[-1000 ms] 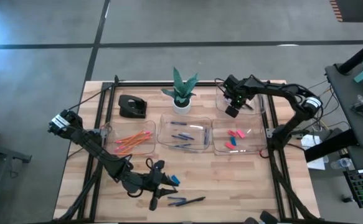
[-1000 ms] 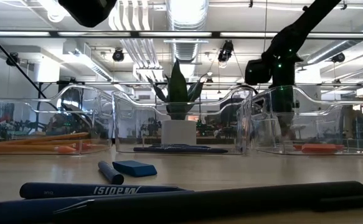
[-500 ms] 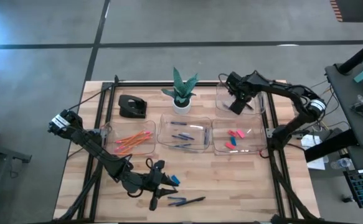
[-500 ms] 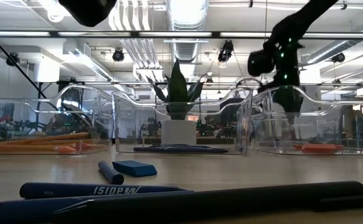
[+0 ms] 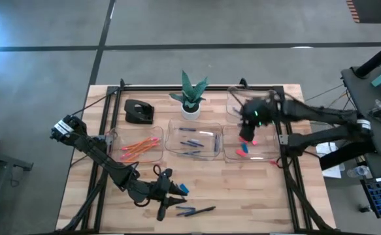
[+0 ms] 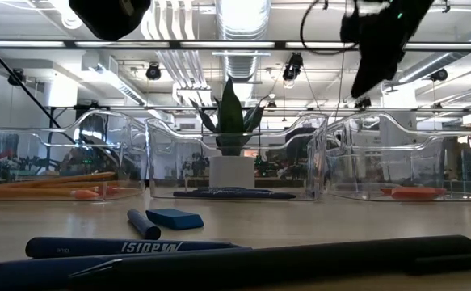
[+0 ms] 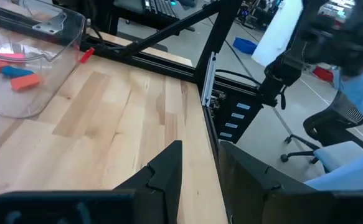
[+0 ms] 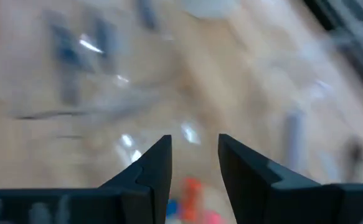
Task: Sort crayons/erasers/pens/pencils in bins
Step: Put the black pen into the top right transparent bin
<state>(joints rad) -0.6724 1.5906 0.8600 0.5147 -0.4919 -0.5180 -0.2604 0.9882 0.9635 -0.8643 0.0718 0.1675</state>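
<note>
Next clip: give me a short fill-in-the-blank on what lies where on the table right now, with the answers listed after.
1. The orange pencils lie in the ____ of the three front bins.
2. The pink and blue erasers lie in the bin on the ____.
3. The white pot holds a green ____.
4. Dark pens lie loose on the bare ____, outside any bin.

Missing words: left; right; plant; table
</note>
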